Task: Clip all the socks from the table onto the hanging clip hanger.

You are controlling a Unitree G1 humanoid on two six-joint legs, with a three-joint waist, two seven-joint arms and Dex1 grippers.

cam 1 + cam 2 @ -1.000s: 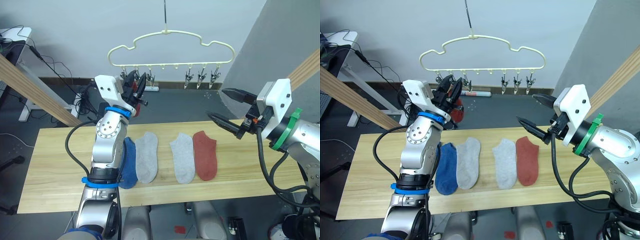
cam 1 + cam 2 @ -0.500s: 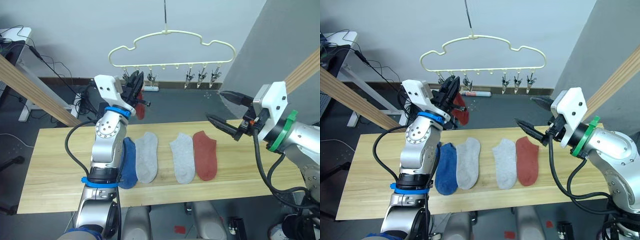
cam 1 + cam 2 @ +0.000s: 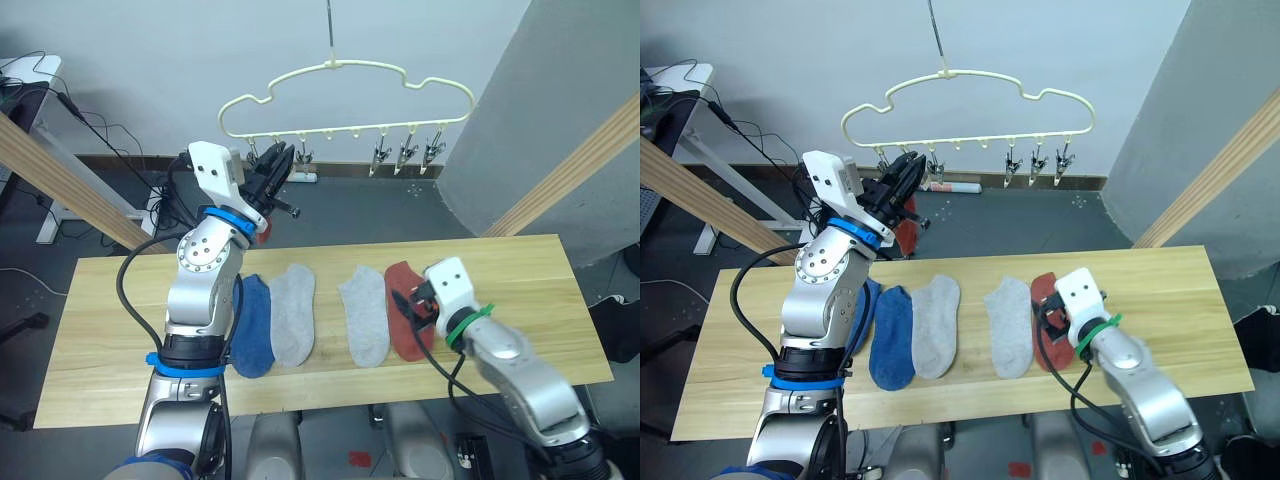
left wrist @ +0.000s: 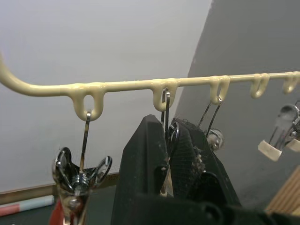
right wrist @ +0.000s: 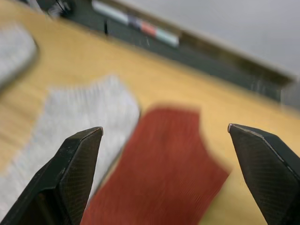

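Observation:
The pale yellow clip hanger (image 3: 345, 66) hangs above the far side of the table (image 3: 100, 330). My left gripper (image 3: 273, 170) is raised to its left clips, its fingers (image 4: 145, 159) close together around the second clip (image 4: 168, 140). A rust red sock (image 3: 905, 232) dangles below the first clip (image 4: 80, 173). Its top edge is hidden. On the table lie two blue socks (image 3: 255, 325), two grey socks (image 3: 293, 313) (image 3: 364, 315) and another red sock (image 5: 164, 178). My right gripper (image 5: 164, 131) hovers open just over that red sock.
Slanted wooden poles cross the left side (image 3: 60, 180) and the right side (image 3: 560, 170). Cables and a desk leg (image 3: 55, 200) sit on the dark floor behind the table's left end. Bare tabletop lies on both sides of the row of socks.
My right arm has dropped from chest height to the table, over the red sock there. My left gripper has shifted a little toward the left clips. The hanging red sock now sits lower.

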